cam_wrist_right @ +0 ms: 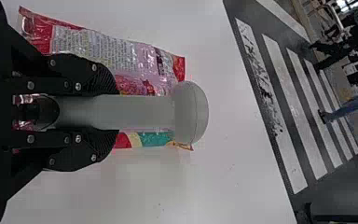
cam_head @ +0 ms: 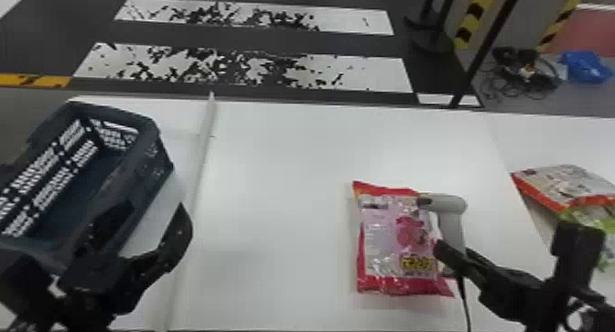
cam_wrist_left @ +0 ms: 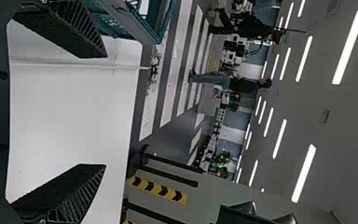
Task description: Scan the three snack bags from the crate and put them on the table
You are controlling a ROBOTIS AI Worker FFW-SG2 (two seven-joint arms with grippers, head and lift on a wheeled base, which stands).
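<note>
In the head view, my right gripper (cam_head: 447, 255) is shut on the grey scanner (cam_head: 450, 212), over the right edge of a pink and red snack bag (cam_head: 398, 237) lying on the table. The right wrist view has the gripper (cam_wrist_right: 113, 112) fingers on both sides of the scanner handle (cam_wrist_right: 140, 112), the bag (cam_wrist_right: 107, 56) behind it. Two more bags, one white and orange (cam_head: 560, 184), one green (cam_head: 590, 221), lie at the far right. My left gripper (cam_head: 153, 212) stands open beside the dark crate (cam_head: 158, 157); its own view shows the gripper (cam_wrist_left: 106, 112) fingers wide apart.
A raised white strip (cam_head: 201, 157) runs across the white table (cam_head: 274, 171) between crate and bag. The scanner's cable (cam_head: 464, 303) trails toward the near edge. A black post (cam_head: 485, 47) stands beyond the far edge.
</note>
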